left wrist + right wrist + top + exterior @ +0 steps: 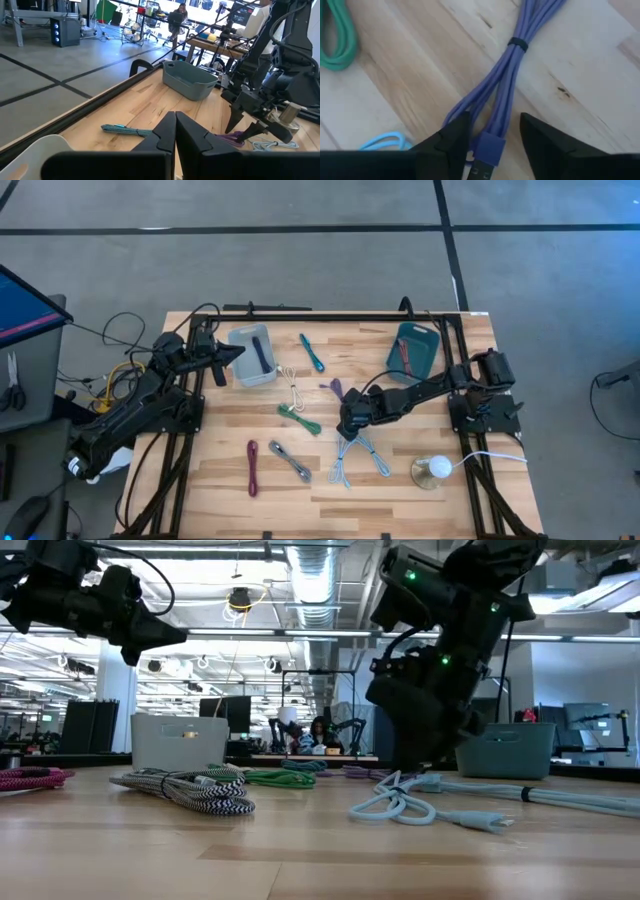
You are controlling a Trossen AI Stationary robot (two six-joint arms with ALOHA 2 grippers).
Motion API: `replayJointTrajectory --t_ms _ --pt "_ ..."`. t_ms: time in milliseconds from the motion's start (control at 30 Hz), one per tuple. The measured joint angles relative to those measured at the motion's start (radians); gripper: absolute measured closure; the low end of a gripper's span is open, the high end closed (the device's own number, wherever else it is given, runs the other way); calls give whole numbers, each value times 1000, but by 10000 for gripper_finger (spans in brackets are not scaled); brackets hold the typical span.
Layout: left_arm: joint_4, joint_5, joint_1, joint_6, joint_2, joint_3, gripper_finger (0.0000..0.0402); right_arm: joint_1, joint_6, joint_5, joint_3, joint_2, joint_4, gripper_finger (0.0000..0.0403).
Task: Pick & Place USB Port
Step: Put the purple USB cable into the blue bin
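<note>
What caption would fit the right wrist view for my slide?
Right gripper open, its fingers straddling the plug end of a bundled purple USB cable on the wooden table.

The bundled purple USB cable (505,85) runs off the right wrist view's upper edge, and its plug end is cut by the lower edge. Overhead, the right gripper (350,420) covers most of it. The green looped cable (337,37) is cropped too.
</note>
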Motion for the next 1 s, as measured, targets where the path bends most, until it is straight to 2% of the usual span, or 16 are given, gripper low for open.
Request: replayJointTrajectory --t_ms 233,400,600,833,1000 --pt "0 0 0 0 0 0 392 -2 -54 2 -3 -7 1 357" --pt "0 0 0 0 0 0 392 -1 -84 10 -1 -7 1 356" --pt "0 0 0 0 0 0 392 -1 -131 91 42 -47 -3 356" --pt "-1 0 0 0 14 0 392 0 -172 191 49 -225 -62 356" --pt "0 0 1 0 31 0 392 5 -174 302 50 -370 -139 356"
